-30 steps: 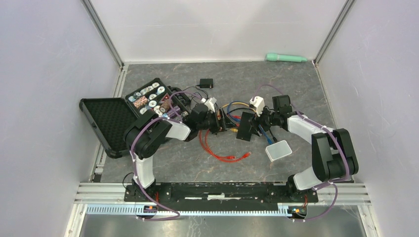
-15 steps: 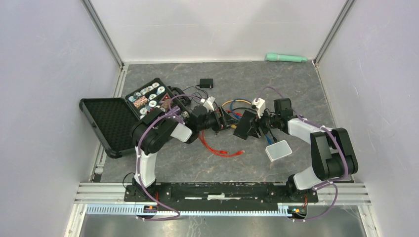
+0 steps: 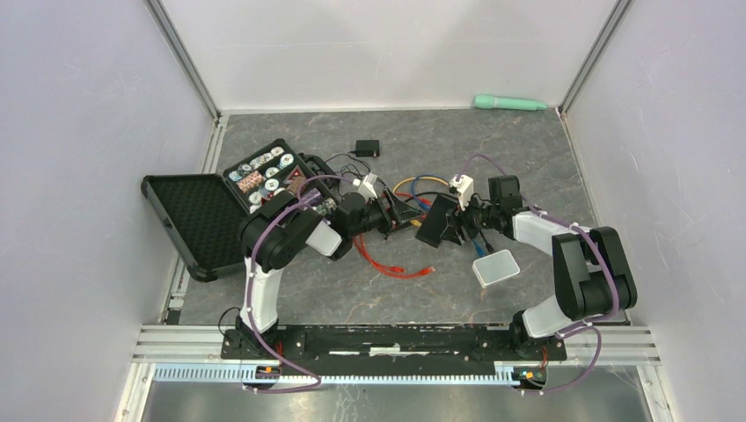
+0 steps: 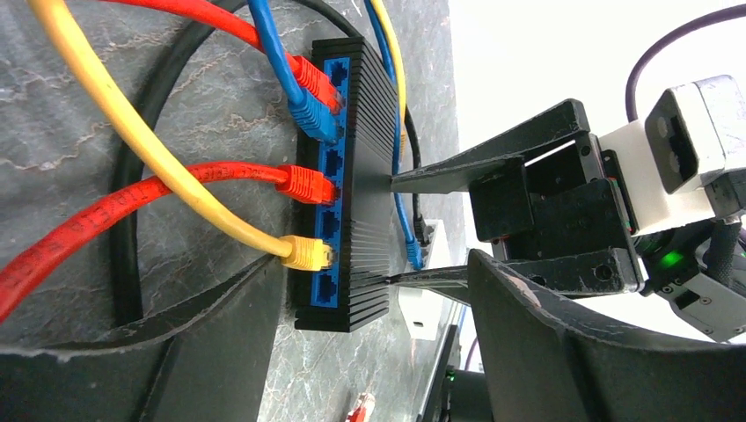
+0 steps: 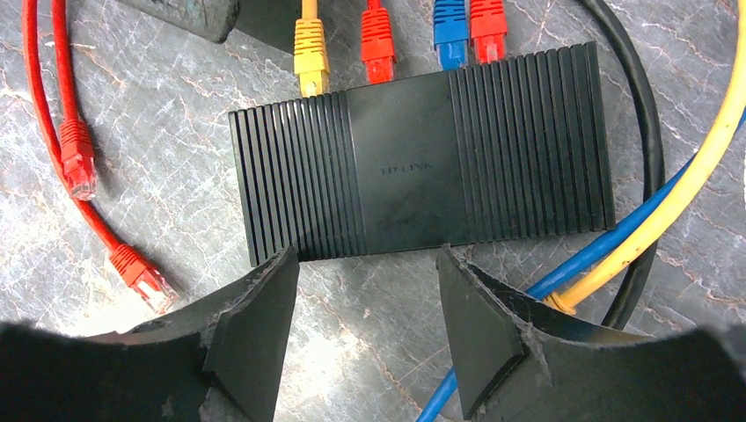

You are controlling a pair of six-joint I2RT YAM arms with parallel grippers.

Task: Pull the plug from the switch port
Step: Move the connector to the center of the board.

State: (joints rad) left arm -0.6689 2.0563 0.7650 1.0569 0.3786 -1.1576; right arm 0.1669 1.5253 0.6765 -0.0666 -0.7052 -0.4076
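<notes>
The black switch (image 5: 422,149) lies on the grey table, seen in the overhead view between the two arms (image 3: 433,227). In its blue port face (image 4: 332,176) sit a yellow plug (image 4: 303,253), a red plug (image 4: 303,185), a blue plug (image 4: 310,112) and another red plug (image 4: 318,81). My left gripper (image 4: 369,281) is open and just short of the switch's port face, by the yellow plug. My right gripper (image 5: 365,255) is open, and its fingertips (image 5: 281,264) rest against the switch's rear edge, opposite the ports.
A loose red cable (image 3: 396,264) with free plugs (image 5: 141,268) lies in front of the switch. A black cable (image 5: 647,132) and yellow and blue leads loop round it. An open black case (image 3: 198,215), a small black box (image 3: 368,147), a white container (image 3: 495,267) and a green tube (image 3: 510,103) stand around.
The right jaws have narrowed somewhat. The switch has shifted slightly left and away, and the loose red cable's end has slid with it.
</notes>
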